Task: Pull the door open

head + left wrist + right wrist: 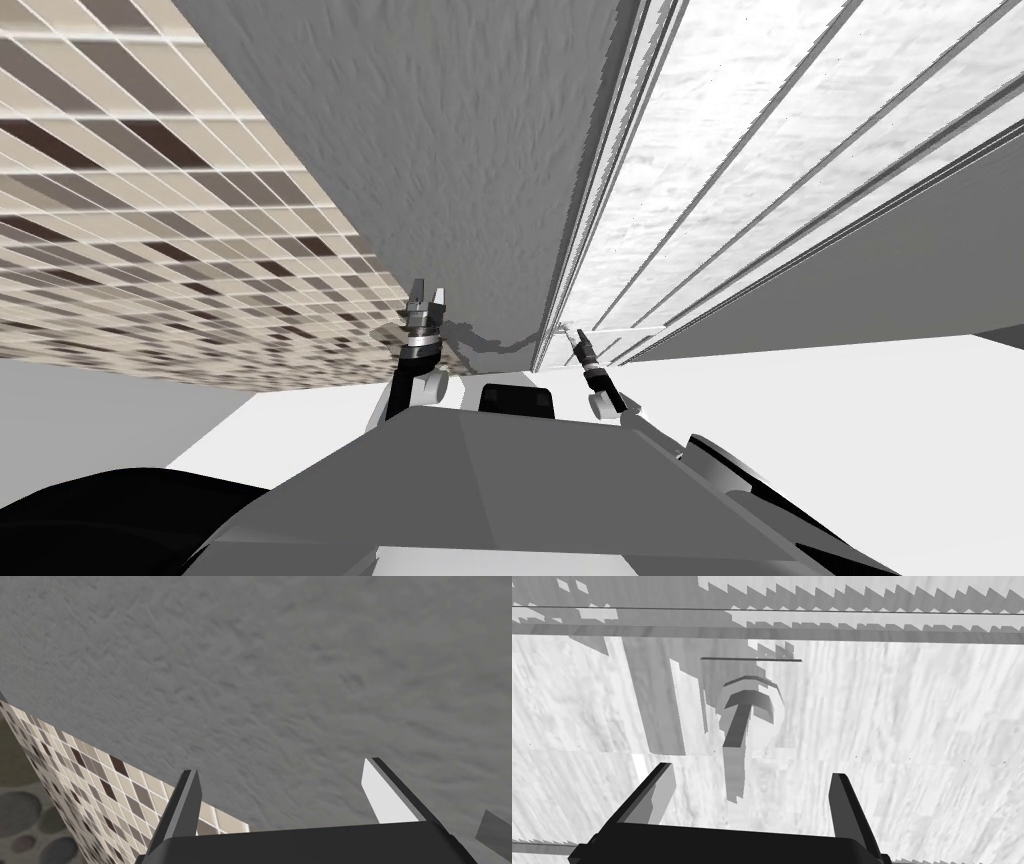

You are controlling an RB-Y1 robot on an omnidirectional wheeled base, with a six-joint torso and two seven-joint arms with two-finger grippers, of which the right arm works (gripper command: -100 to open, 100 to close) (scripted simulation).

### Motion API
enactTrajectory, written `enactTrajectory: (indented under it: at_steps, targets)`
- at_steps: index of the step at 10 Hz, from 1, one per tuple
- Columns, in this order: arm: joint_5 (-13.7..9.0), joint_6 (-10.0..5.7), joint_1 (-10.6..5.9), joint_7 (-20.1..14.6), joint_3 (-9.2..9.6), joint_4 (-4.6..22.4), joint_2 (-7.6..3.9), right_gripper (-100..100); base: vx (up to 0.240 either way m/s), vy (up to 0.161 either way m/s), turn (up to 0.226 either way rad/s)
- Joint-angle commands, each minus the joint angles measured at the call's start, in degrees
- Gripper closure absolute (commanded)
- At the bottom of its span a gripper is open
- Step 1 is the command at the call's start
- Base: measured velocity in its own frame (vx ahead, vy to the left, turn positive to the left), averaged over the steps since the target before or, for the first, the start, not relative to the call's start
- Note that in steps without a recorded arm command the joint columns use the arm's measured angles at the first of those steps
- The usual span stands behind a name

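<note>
The white panelled door [760,180] rises on my right. Close up in the right wrist view, the door [912,716] carries a grey lever handle [735,741] on a round rose [754,698]. My right gripper [747,796] is open, and the lever's free end reaches down between its fingers [847,803] without visibly touching either. In the head view that right gripper [570,333] sits at the door's edge, by the frame. My left gripper [426,295] is raised in front of the grey wall; it [282,796] stands open with nothing in it.
A grey textured wall [450,150] stands straight ahead, next to the door frame [590,200]. A wall of beige and brown tiles [150,200] runs off to the left. Beyond the tiled corner [100,776] lies a pebble-patterned surface [20,811].
</note>
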Motion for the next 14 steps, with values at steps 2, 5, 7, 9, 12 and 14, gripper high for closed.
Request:
enactTrajectory:
  at_steps: [2, 5, 7, 9, 12, 14]
  targets:
    - [0.0, 0.0, 0.0, 0.0, 0.0, 0.0, 0.0, 100, 0.043, -0.015, 0.003]
    - [0.0, 0.0, 0.0, 0.0, 0.0, 0.0, 0.0, 100, -0.028, 0.004, -0.009]
    - [0.0, 0.0, 0.0, 0.0, 0.0, 0.0, 0.0, 100, -0.004, -0.002, 0.002]
    - [-0.82, -1.89, 0.79, -1.41, 0.64, 1.65, -1.33, 100, -0.094, -0.015, 0.266]
    - [-1.39, -3.46, 1.35, -2.53, 1.24, 2.78, -2.19, 100, -0.118, -0.008, 0.123]
    - [-2.05, -5.26, 1.98, -3.81, 1.93, 4.07, -3.17, 100, -0.113, -0.011, 0.235]
